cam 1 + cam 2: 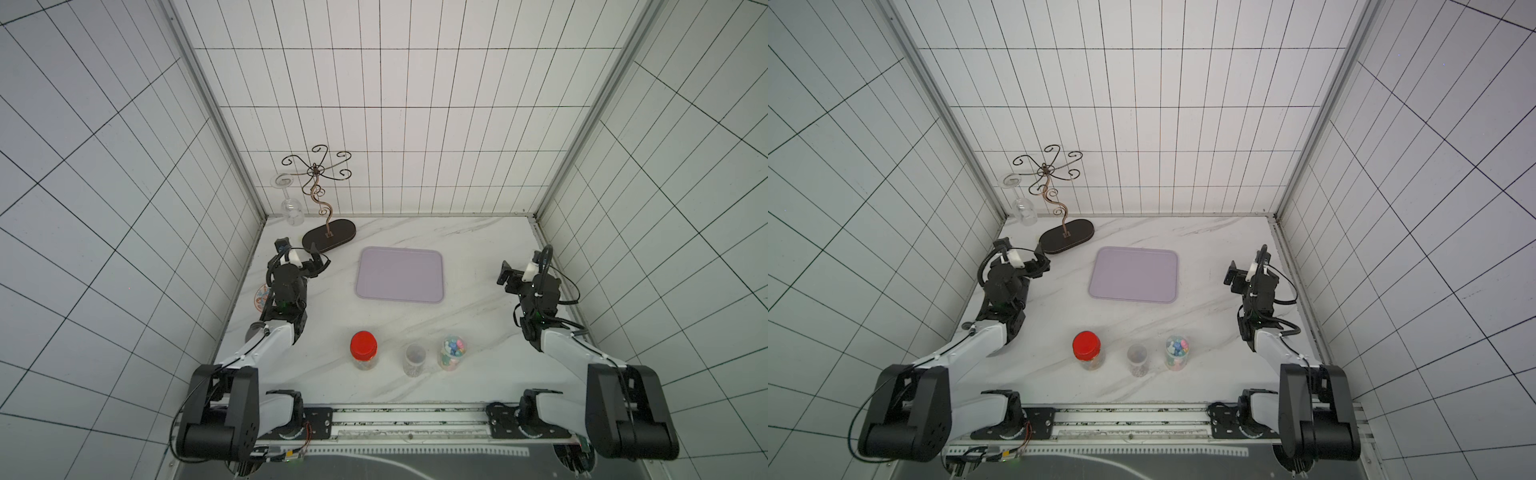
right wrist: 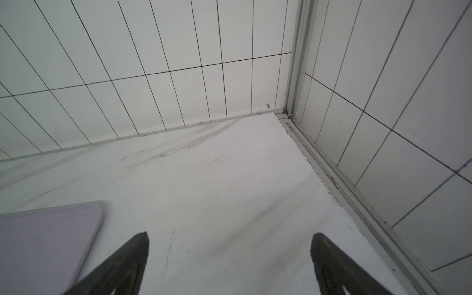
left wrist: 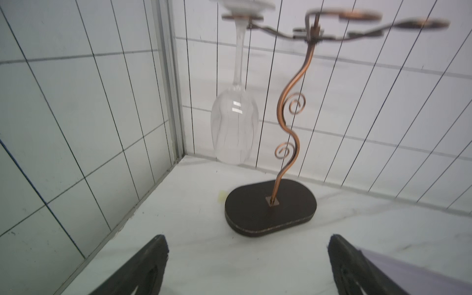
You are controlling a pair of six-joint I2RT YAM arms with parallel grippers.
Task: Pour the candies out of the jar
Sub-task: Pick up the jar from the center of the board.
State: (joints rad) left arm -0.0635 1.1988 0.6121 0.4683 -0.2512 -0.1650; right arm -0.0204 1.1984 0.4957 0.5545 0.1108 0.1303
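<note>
Standing upright near the front edge of the surface (image 1: 457, 249), the candy jar (image 1: 452, 360) is carrying no lid, with the candies (image 1: 453, 345) showing at its mouth. It is closing a row of three on the right, with a clear jar (image 1: 414, 359) just beside it and a red-lidded jar (image 1: 363, 349) further left. The right gripper (image 2: 231, 236) is hovering by the right edge, level with the tray (image 1: 399, 274), spread wide and empty. It is facing the far right corner, so the candy jar is lying behind it, toward the front edge and slightly inward. The left gripper (image 3: 246, 237), likewise spread and empty, is pointing at the rack (image 1: 328, 235) in the far left corner, well apart from the candy jar. Judging by this, the right arm is sitting nearer and is likely needing to swing back and take the candy jar side-on, its long axis being vertical.
</note>
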